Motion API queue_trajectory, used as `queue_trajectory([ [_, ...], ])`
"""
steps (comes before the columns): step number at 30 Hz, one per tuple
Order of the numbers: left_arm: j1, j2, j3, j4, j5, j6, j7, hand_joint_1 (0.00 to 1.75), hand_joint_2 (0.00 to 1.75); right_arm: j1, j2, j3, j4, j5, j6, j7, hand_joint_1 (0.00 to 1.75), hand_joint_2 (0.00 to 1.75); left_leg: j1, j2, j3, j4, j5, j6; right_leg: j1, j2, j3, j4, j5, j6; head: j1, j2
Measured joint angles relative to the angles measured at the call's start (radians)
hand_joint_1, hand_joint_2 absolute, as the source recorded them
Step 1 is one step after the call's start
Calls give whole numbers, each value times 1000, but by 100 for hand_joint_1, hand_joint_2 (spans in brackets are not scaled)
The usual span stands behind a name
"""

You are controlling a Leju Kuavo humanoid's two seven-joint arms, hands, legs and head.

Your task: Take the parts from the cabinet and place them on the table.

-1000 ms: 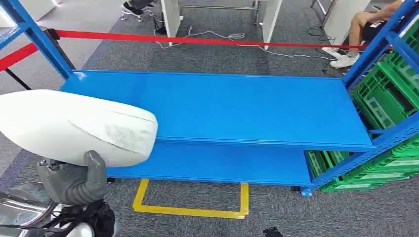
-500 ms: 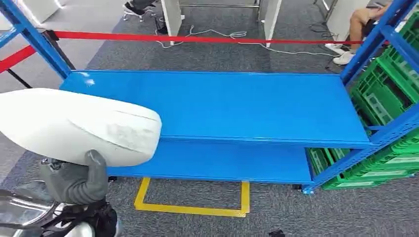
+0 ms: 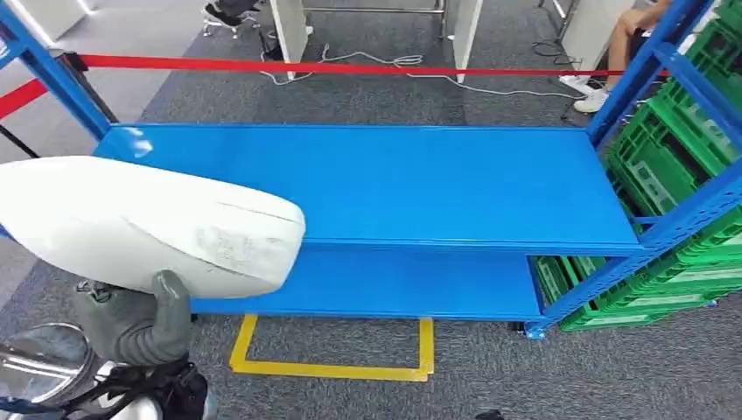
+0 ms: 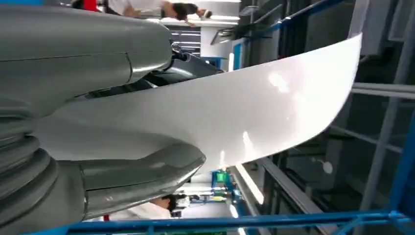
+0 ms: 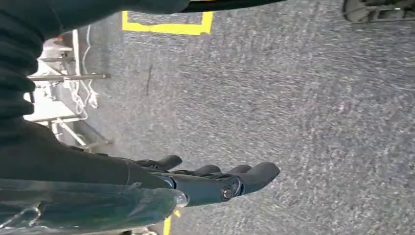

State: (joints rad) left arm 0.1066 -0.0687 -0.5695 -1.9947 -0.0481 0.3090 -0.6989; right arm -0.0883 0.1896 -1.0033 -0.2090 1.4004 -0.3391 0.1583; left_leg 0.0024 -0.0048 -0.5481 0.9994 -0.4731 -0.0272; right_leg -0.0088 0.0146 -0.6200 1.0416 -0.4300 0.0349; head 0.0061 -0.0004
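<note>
Holding white part (image 3: 149,223) in my left hand (image 3: 136,324), thumb clamped under its near edge so it rides level, near left of blue shelf (image 3: 394,184). Right hand (image 5: 215,183) hangs over carpet, fingers straight, holding nothing. Table unseen; judge carry stage.

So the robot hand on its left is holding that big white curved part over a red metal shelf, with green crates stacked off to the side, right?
Nearly. The metal shelf is blue, not red; the head view shows it plainly. What is red is the barrier tape stretched behind it. The rest holds: the left robot hand holds the big white curved part, and green plastic crates are stacked beside the shelf.
</note>
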Motion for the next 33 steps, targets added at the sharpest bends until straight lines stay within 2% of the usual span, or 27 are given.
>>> queue_trajectory([
  [2,1,-1,4,0,6,-6,0,175,175,1,0,0,0,3,-9,2,0,175,0,-2,-2,-6,8,15,-3,-1,3,-9,8,13,-2,0],
  [3,1,-4,5,0,7,-8,0,175,175,2,0,0,0,5,-10,2,0,175,4,0,0,-9,12,21,-4,-3,-4,1,-4,18,-1,0],
  [4,2,-7,6,0,9,-11,0,175,175,2,0,0,0,7,-9,1,0,175,4,1,0,-9,13,25,-3,-7,-19,36,-35,21,3,0],
  [6,4,-9,7,0,10,-18,0,175,175,2,0,2,0,14,2,2,0,175,2,4,-2,-9,14,30,-3,-7,-83,194,-116,26,6,0],
  [7,4,-9,8,1,11,-19,0,175,175,2,0,2,0,18,5,2,0,175,1,4,-3,-9,15,31,-2,-6,-115,268,-143,27,7,0],
  [8,6,-9,8,1,13,-20,0,175,175,3,0,3,0,19,8,2,0,175,0,4,-3,-9,15,31,-2,-7,-128,302,-148,26,7,0],
  [9,6,-9,9,1,14,-21,0,175,175,4,0,3,0,19,9,5,0,175,-1,4,-3,-8,15,31,-2,-6,-116,285,-129,25,7,0],
  [10,6,-10,10,1,14,-24,0,175,175,4,0,3,0,19,9,16,0,175,-1,3,-2,-8,15,31,-2,-7,-82,223,-94,22,7,0],
  [12,6,-11,11,2,18,-42,0,175,175,0,0,0,0,-14,29,80,0,175,-1,3,2,-8,14,29,-1,-7,14,46,-18,16,8,0],
  [13,6,-14,12,3,18,-48,0,175,175,-4,0,-6,0,-27,39,112,0,175,-5,2,0,-7,13,24,1,-7,39,-1,-31,12,7,0],
  [14,5,-16,12,5,19,-53,0,175,175,-6,0,-13,0,-34,46,131,0,175,-8,1,-5,-2,13,18,1,-5,43,-12,-29,7,6,0],
  [17,4,-23,12,13,17,-55,0,175,175,-1,0,-18,0,-37,43,137,0,175,-5,2,-5,-9,21,2,5,-2,36,-12,-23,-9,6,0],
  [18,4,-24,13,15,17,-56,0,175,175,-1,1,-19,0,-39,43,138,0,175,-3,2,-8,-7,13,-4,-3,-4,37,-18,-17,-17,7,0],
  [19,3,-25,13,16,17,-58,0,175,175,-3,1,-21,0,-40,40,136,0,175,-3,2,-18,18,-12,-11,-3,-4,36,-19,-15,-21,3,0],
  [20,2,-25,13,17,16,-61,0,175,175,-4,1,-23,0,-41,37,135,0,175,-1,3,-47,83,-53,-17,-4,-5,34,-19,-14,-23,0,0],
  [21,3,-24,13,19,16,-62,0,175,175,-5,1,-25,0,-42,35,134,0,175,1,3,-87,171,-96,-22,-4,-5,32,-19,-14,-24,0,0],
  [22,3,-24,13,22,16,-62,0,175,175,-5,1,-26,0,-43,34,134,0,175,1,3,-126,254,-128,-25,-4,-7,30,-19,-13,-25,0,0],
  [23,4,-24,13,24,16,-63,0,175,175,-4,1,-27,0,-44,33,134,0,175,2,3,-149,300,-138,-27,-4,-8,28,-18,-10,-25,0,0],
  [24,4,-24,13,26,14,-63,0,175,175,-4,1,-29,0,-44,32,133,0,175,3,3,-147,299,-125,-27,-4,-8,28,-18,-9,-24,0,0],
  [25,4,-24,13,29,8,-62,0,175,175,-4,1,-32,0,-46,28,127,0,175,5,3,-127,258,-92,-27,-5,-8,27,-18,-7,-23,0,0],
  [26,4,-24,13,30,3,-60,0,175,175,-4,2,-33,0,-46,25,121,0,175,6,3,-82,176,-44,-26,-6,-6,27,-18,-6,-20,0,0],
  [27,4,-24,12,30,-2,-59,0,175,175,-4,2,-34,0,-47,24,116,0,175,8,3,-44,104,-11,-27,-8,-5,27,-18,-4,-17,0,0],
  [33,4,-24,12,30,-2,-59,0,175,175,-4,2,-34,0,-47,24,116,0,175,8,3,-44,104,-11,-27,-8,-5,27,-18,-4,-17,0,0],
])
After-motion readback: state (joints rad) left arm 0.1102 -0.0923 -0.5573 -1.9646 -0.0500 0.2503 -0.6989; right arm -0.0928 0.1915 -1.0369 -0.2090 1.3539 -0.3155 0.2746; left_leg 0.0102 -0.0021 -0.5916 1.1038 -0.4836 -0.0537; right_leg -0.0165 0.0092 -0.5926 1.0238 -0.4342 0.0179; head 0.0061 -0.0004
